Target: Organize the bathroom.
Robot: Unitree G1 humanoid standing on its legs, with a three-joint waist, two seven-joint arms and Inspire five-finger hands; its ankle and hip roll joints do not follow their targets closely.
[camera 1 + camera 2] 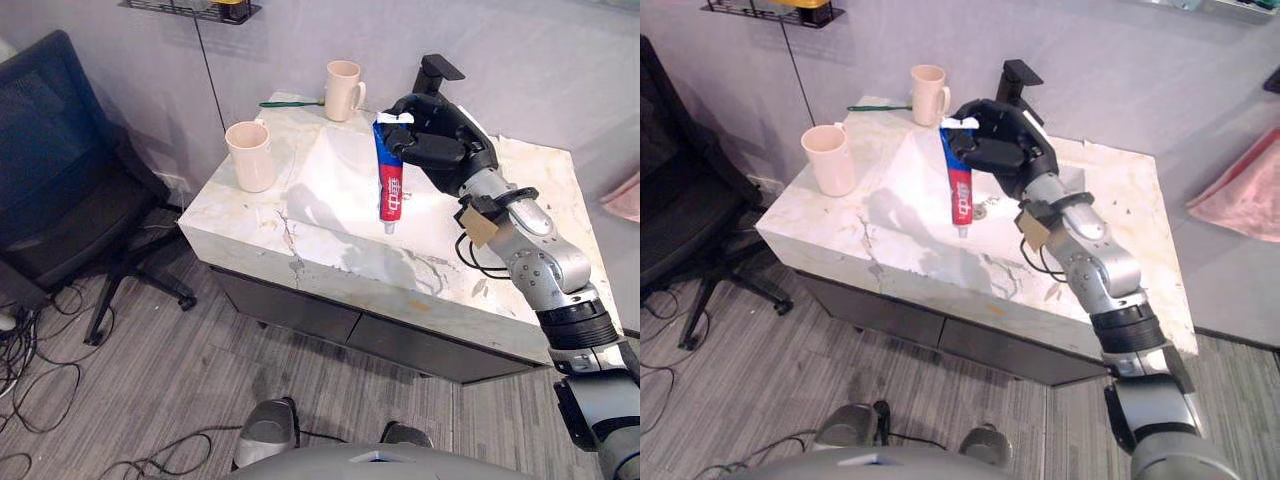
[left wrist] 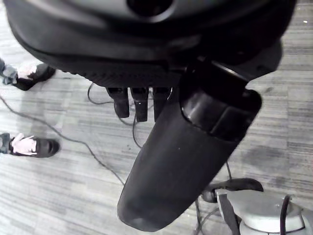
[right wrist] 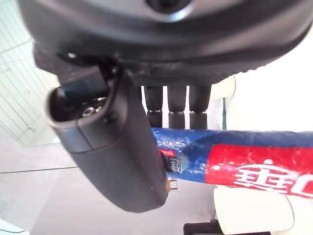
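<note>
The right robot hand (image 1: 435,135) hangs over the basin of the marble tabletop (image 1: 530,200), its fingers (image 3: 176,105) and thumb curled round the upper end of a toothpaste tube (image 1: 389,180). The tube is red and blue with a white crimped end at the top; it hangs almost upright below the robot hand, cap end down, over the sink basin (image 1: 340,170), and whether the cap touches the basin I cannot tell. In the right wrist view the tube (image 3: 254,164) runs across in front of the fingers, pinched between them and the thumb.

Just behind the robot hand stands the black faucet (image 1: 432,72), at the back edge of the tabletop. Farther out on the robot's left of the hand, at the back corner, is a pink mug (image 1: 343,90) standing upright with its handle toward the faucet; a green toothbrush (image 1: 290,103) lies flat just beside it. Well apart from the hand, near the front left corner of the tabletop, a second pink mug (image 1: 251,156) stands upright.

Beyond the tabletop on the left, a black office chair (image 1: 70,190) sits on the grey wood floor (image 1: 180,380).

The left robot hand (image 2: 142,100) hangs over the floor, holding nothing, its fingers relaxed and pointing down. A person's shoes (image 2: 36,146) show on the floor past it.
</note>
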